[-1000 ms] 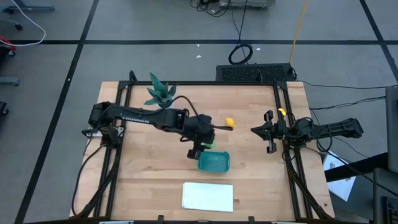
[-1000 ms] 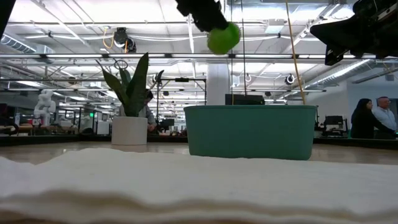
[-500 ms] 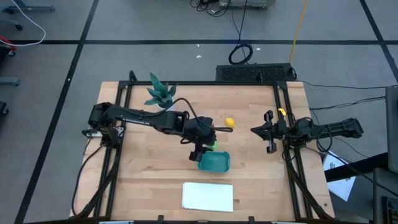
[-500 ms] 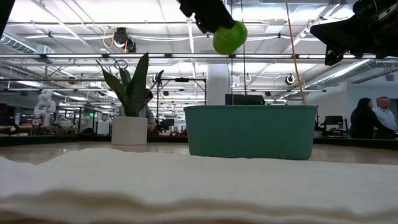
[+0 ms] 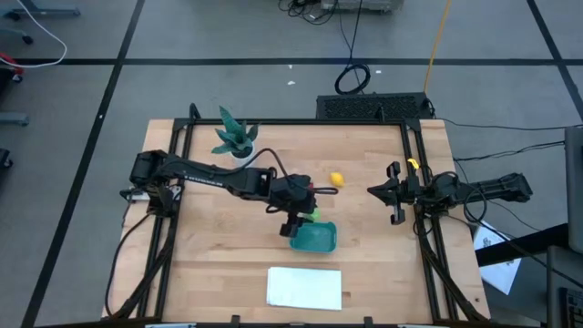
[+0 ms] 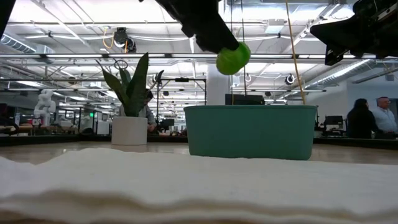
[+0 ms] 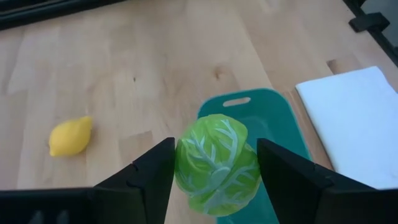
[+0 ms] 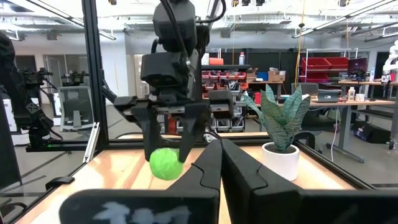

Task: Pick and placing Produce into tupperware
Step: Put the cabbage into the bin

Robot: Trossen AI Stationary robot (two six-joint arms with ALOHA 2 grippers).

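Open workshop hall, strip lights and shelving far off; two people stand in the background beyond the bench. Work surface is a pale butcher-block wooden table (image 5: 364, 182) ringed by a black metal frame.

Round green toy produce piece, leaf-veined like a small cabbage (image 7: 216, 163): up in the air, pinched between the two dark fingers of the left gripper (image 5: 304, 216), one finger pressed on each side of it. From table height it hangs clear above the rim of the container, nothing under it touching.

Directly below and just ahead of that gripper: the small shallow teal-blue plastic tupperware (image 7: 289, 134), rectangular with rounded corners. The wrist view shows its floor bare where visible; part is hidden behind the green piece.

Off to one side of the left gripper, out on the bare wood and apart from the tub: the small yellow lemon-like toy (image 5: 336, 179), lying on its side.

Beyond the tub from the gripper, toward the table's near edge: a flat white folded cloth-like rectangle (image 5: 304, 287), lying flat, close to the tub but not touching.

Back behind the left arm, near the far corner of the table: a potted green plant with upright pointed leaves in a white pot (image 6: 130, 100).

Right gripper (image 5: 384, 193): parked at the table's right edge, well away from the tub, fingers closed together on nothing, raised off the wood.
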